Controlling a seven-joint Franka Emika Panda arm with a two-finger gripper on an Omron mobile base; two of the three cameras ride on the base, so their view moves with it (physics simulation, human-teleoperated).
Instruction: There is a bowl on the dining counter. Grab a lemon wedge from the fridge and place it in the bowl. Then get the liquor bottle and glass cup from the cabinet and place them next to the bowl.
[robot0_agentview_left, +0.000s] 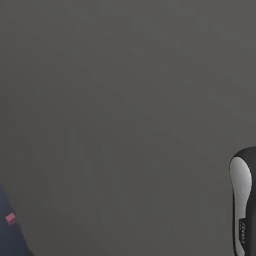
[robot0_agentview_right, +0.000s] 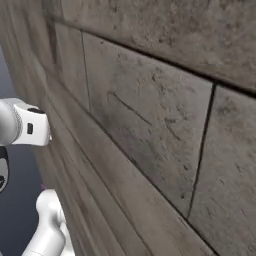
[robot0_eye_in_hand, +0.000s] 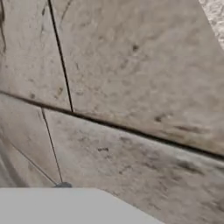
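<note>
1. Where the right base view looks up close, it's all weathered grey-brown stone panels (robot0_agentview_right: 150, 130), rough and speckled, split by thin dark seams into rectangles.
2. Hand view has the same panelling (robot0_eye_in_hand: 131, 74), seams crossing at upper left.
3. Left base view: flat grey wall (robot0_agentview_left: 125, 110), smooth; tiny pink patch (robot0_agentview_left: 10, 218) at lower left.
4. White arm (robot0_agentview_right: 22, 125) at left edge of the right base view.
5. Hand state: can't tell. Bowl, lemon, bottle, cup: can't place them.

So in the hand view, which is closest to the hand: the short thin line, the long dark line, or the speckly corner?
1. Short thin line, just above the hand's fingertip.
2. Long dark line, across the middle.
3. Speckly corner, top right.
</note>
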